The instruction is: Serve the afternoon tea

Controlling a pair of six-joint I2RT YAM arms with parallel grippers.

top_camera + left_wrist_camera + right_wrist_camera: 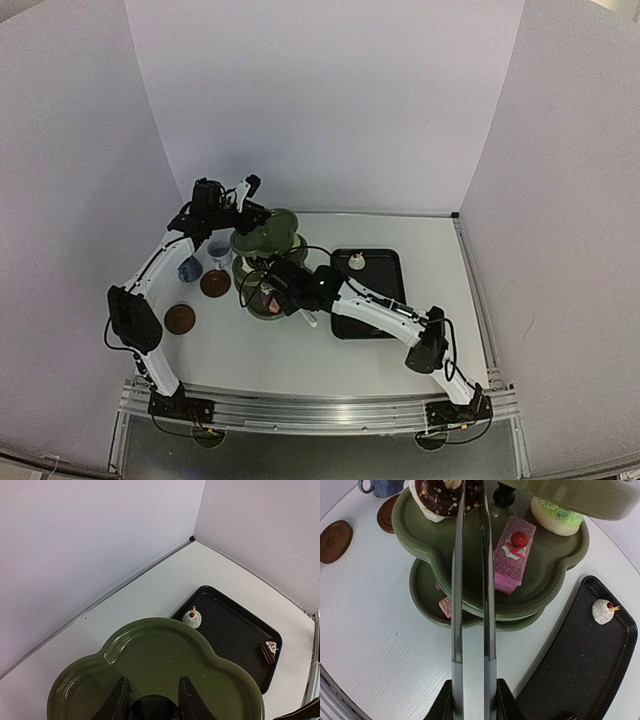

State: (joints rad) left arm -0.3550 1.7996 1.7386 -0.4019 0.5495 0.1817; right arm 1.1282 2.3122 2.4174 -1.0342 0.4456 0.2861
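Note:
The olive-green three-tier stand stands left of centre. My left gripper is above its top tier, shut on the dark knob at the centre. My right gripper is shut on the silvery tongs, which reach over the middle tier beside a chocolate ring cake. That tier also holds a pink cake and a green cake. A small pink square lies on the bottom tier. The tong tips are out of view.
A black tray right of the stand carries a white cherry-topped cake and a chocolate slice. Left of the stand are a dark-blue cup, a pale cup and two brown saucers. White walls enclose the table.

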